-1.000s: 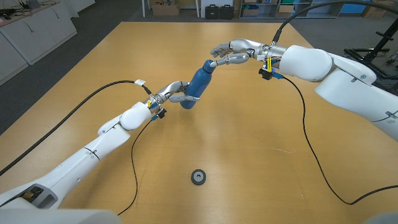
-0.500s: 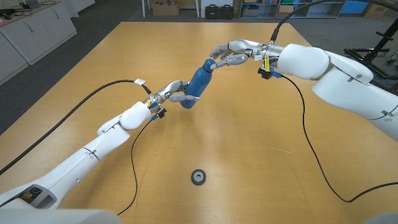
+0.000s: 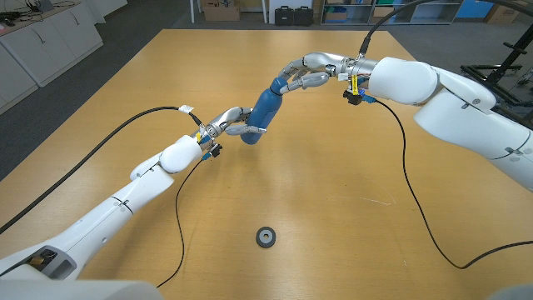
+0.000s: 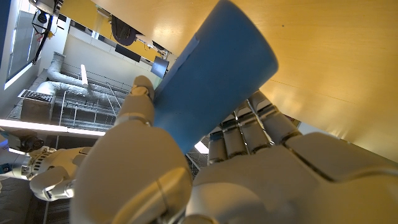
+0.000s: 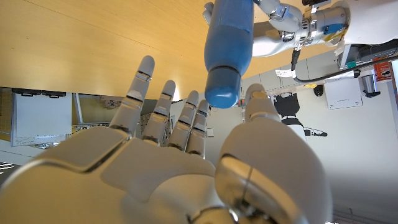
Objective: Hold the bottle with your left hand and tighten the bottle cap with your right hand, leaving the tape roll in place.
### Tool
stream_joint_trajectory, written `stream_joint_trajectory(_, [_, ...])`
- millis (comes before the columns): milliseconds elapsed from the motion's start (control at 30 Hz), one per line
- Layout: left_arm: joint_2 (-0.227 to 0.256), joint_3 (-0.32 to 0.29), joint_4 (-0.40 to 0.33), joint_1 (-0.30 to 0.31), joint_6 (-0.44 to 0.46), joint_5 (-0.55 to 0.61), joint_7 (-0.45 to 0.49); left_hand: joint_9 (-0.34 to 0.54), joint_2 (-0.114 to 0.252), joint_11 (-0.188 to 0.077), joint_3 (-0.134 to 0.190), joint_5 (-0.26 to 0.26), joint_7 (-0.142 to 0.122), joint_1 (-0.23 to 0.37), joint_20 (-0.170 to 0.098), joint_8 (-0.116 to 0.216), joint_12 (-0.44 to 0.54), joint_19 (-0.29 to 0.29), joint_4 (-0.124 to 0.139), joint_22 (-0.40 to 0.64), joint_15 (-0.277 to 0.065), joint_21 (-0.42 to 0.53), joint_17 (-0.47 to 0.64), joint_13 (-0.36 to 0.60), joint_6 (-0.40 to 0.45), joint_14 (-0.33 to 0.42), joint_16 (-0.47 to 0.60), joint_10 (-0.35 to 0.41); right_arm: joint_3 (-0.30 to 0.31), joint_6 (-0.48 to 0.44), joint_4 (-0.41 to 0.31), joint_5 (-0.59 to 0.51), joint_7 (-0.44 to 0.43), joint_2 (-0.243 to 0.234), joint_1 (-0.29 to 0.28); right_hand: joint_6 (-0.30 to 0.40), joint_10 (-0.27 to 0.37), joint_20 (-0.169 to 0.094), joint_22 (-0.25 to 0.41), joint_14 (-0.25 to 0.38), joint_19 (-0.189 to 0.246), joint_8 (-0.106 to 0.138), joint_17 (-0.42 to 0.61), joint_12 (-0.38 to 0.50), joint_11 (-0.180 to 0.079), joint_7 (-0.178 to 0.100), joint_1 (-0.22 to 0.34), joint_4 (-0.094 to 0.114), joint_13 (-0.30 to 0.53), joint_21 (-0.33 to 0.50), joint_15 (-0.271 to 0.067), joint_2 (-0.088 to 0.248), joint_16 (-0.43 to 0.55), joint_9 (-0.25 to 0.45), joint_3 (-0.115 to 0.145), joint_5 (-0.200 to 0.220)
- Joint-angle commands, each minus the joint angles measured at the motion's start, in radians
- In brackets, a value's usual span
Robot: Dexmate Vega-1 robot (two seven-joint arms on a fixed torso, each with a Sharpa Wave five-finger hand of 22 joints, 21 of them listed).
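Blue bottle held tilted above the table, gripped low by the left hand, cap end at the right hand.

The bottle is seen lifted over the middle of the table, toward its far edge, leaning with its cap up and toward the right hand. In the left wrist view the bottle's lower body is clasped between the thumb on one side and the curled fingers on the other. In the right wrist view the cap is seen between the thumb and the spread fingers; the fingers are apart, and contact with the cap cannot be told. The tape roll lies flat near the table's near edge, well apart from both hands.
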Motion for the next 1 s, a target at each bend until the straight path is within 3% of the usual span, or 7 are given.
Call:
stream_joint_trajectory(33, [-0.002, 0.009, 0.004, -0.005, -0.003, 0.003, -0.008, 0.005, 0.105, -0.087, 0.062, 0.007, -0.164, 0.061, -0.132, 0.002, -0.002, 0.001, 0.053, 0.003, -0.155, -0.002, 0.003, 0.005, 0.172, 0.001, -0.002, 0.091, -0.013, -0.009, 0.012, -0.022, -0.001, 0.026, 0.007, 0.021, 0.020, 0.001, 0.003, 0.017, 0.021, 0.012, 0.004, 0.011, 0.002, -0.001, 0.010, 0.008, 0.001, 0.008, -0.003, 0.005, 0.010, 0.005, -0.001, 0.005])
stream_joint_trajectory(633, [-0.004, 0.003, 0.011, -0.004, -0.021, -0.018, -0.013, 0.006, 0.110, -0.084, 0.065, 0.007, -0.160, 0.059, -0.129, 0.001, -0.003, 0.002, 0.056, 0.003, -0.154, -0.002, 0.004, 0.008, 0.175, 0.005, 0.000, 0.094, -0.011, -0.036, -0.004, -0.033, 0.020, 0.023, 0.007, 0.048, 0.057, -0.014, 0.003, 0.042, 0.045, 0.018, 0.006, 0.020, -0.003, -0.008, 0.024, 0.009, -0.004, 0.009, -0.021, 0.009, 0.020, 0.006, -0.005, 0.006])
stream_joint_trajectory(1000, [-0.006, -0.002, 0.013, 0.006, -0.024, -0.023, -0.005, 0.006, 0.111, -0.081, 0.066, 0.007, -0.160, 0.056, -0.127, -0.001, -0.003, 0.004, 0.057, 0.003, -0.153, -0.002, 0.004, 0.009, 0.175, 0.007, 0.000, 0.096, -0.015, -0.045, -0.003, -0.038, 0.019, 0.031, 0.010, 0.111, 0.123, -0.030, 0.003, 0.083, 0.064, 0.038, 0.005, 0.037, -0.017, -0.021, 0.035, 0.013, -0.009, 0.009, -0.043, 0.022, 0.036, 0.006, -0.007, 0.007])
